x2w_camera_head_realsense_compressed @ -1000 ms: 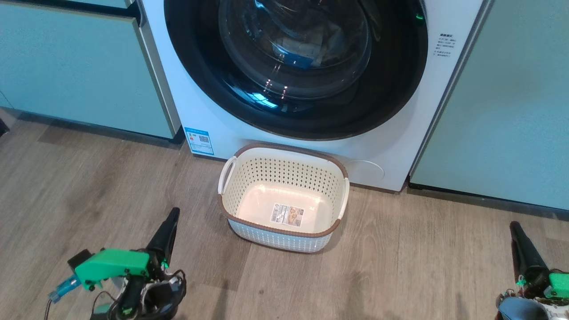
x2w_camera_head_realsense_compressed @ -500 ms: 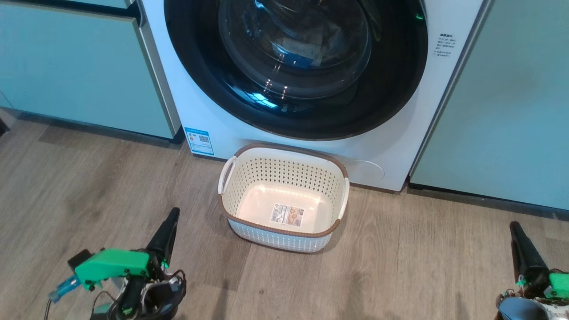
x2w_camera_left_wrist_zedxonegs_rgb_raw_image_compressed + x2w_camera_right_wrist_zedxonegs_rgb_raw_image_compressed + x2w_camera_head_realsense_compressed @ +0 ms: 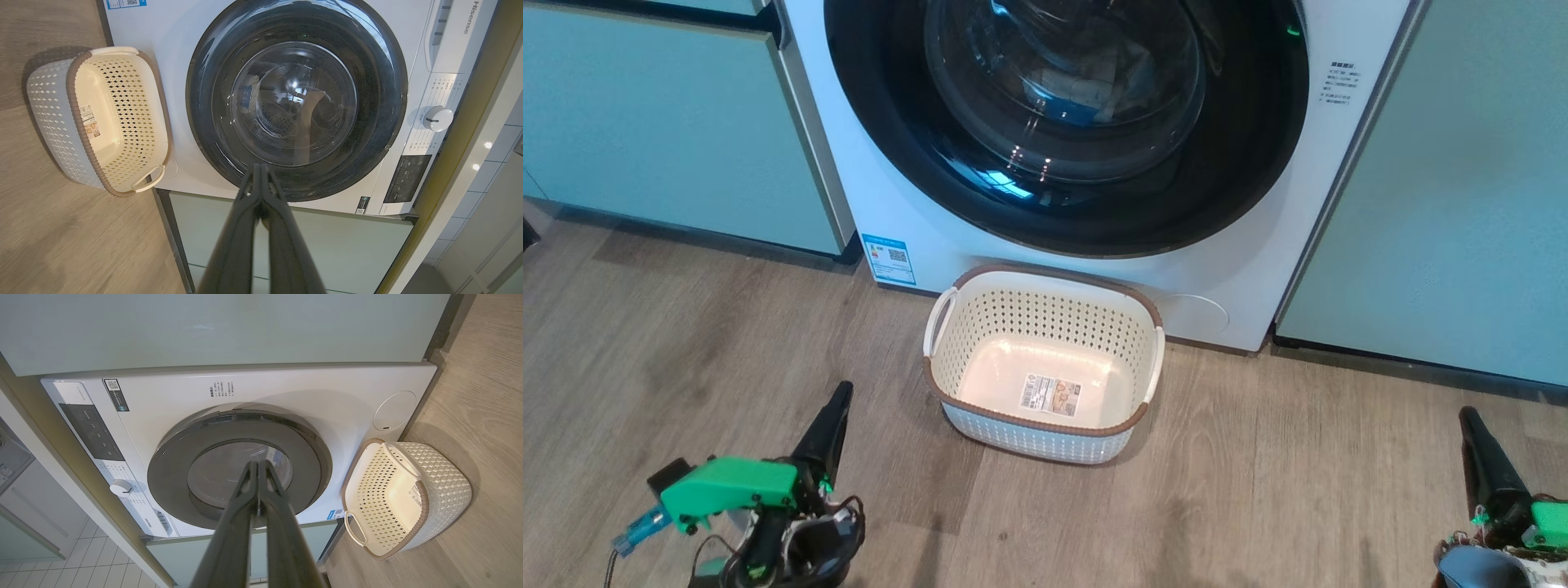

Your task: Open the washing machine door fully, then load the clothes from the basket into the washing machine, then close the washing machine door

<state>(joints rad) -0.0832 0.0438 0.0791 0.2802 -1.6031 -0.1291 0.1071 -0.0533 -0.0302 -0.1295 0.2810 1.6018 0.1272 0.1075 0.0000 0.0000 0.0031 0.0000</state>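
Observation:
The white washing machine (image 3: 890, 188) stands between cabinets, and its washing machine door (image 3: 1241, 163), glossy black with a glass bowl, sits flush against the front. Through the glass I make out the clothes (image 3: 1078, 88), pale cloth with a blue part, lying in the drum. The cream basket (image 3: 1045, 429) rests on the floor just before the machine, with nothing but a label on its base. My left gripper (image 3: 843, 390) is shut at the lower left, well short of the basket. My right gripper (image 3: 1467, 415) is shut at the lower right. The wrist views show the door (image 3: 380, 81) (image 3: 171, 465) and the basket (image 3: 53, 106) (image 3: 445, 490) beyond the pressed-together fingertips.
Pale teal cabinet doors (image 3: 670, 122) (image 3: 1462, 204) flank the machine on both sides. Wood-look floor (image 3: 1258, 490) spreads around the basket. A white dial (image 3: 438, 118) and a dark control panel (image 3: 408, 177) sit along the machine's top strip.

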